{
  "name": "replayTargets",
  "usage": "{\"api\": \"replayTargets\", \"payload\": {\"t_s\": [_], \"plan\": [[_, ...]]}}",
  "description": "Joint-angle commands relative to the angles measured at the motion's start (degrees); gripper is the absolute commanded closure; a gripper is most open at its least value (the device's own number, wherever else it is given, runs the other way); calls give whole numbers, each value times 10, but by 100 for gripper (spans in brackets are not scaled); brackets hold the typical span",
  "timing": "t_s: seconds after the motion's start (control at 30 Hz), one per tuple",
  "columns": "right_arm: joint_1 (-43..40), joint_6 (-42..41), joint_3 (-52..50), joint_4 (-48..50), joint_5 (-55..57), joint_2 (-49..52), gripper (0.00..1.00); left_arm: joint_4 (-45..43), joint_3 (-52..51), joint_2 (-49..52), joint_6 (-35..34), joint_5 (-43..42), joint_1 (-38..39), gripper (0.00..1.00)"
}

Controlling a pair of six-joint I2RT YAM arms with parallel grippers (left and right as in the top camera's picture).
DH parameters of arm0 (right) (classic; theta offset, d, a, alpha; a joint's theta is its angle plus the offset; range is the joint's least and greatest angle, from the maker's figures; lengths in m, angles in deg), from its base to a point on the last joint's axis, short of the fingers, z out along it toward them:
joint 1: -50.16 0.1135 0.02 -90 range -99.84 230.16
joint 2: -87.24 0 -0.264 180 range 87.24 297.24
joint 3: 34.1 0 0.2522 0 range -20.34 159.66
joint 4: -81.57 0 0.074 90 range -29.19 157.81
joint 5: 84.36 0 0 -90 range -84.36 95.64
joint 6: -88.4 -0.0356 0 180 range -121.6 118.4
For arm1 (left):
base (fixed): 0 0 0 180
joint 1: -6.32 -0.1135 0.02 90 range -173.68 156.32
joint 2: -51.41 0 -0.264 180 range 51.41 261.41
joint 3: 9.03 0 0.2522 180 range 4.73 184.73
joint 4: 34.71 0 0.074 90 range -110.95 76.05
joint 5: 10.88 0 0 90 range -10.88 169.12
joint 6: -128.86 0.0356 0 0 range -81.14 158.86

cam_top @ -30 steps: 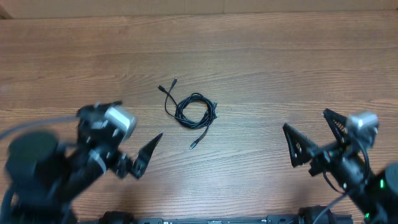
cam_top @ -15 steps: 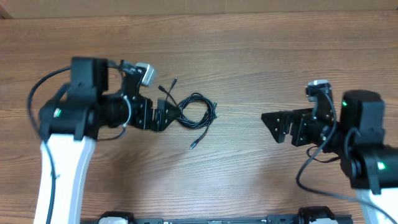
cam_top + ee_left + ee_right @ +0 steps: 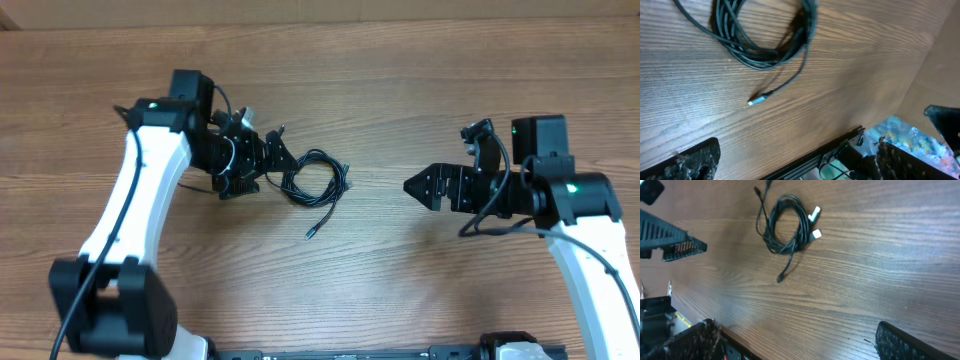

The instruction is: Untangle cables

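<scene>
The cables [image 3: 316, 178] lie as one thin black coil on the wooden table, mid-left, with loose plug ends trailing to the upper left [image 3: 281, 129] and lower middle [image 3: 310, 235]. My left gripper [image 3: 277, 163] is open at the coil's left edge, with nothing between its fingers. In the left wrist view the cables [image 3: 760, 35] sit at the top, far ahead of the gripper [image 3: 800, 167], and one plug [image 3: 754, 101] lies nearer. My right gripper [image 3: 420, 187] is open well to the right of the coil. The right wrist view shows the cables [image 3: 787, 225] ahead of that gripper [image 3: 800, 345].
The wooden table [image 3: 400, 80] spreads all round the coil. Its near edge, with a black rail [image 3: 840, 150] below it, shows in the left wrist view. One finger of the left gripper [image 3: 672, 242] shows at the left of the right wrist view.
Both arms have swung in from the table's near edge toward the coil. The left gripper has reached the coil's left side and the right has moved left. The cables have not moved.
</scene>
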Motion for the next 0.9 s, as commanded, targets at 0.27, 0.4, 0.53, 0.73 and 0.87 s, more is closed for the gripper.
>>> {"api": "replayTargets", "payload": {"t_s": [0.27, 0.4, 0.53, 0.73, 0.87], "plan": [[-2, -2, 11, -1, -8, 58, 0, 17, 9, 121, -15, 47, 5, 0], [-2, -2, 11, 0, -8, 58, 0, 15, 9, 130, -34, 96, 9, 1], [-2, -16, 10, 5, -7, 58, 0, 7, 9, 131, -92, 191, 22, 0], [-1, -76, 1, 30, -5, 58, 0, -16, 9, 131, -128, 264, 53, 0], [-1, -104, -1, 41, -3, 58, 0, -33, 9, 131, -128, 291, 73, 0]]}}
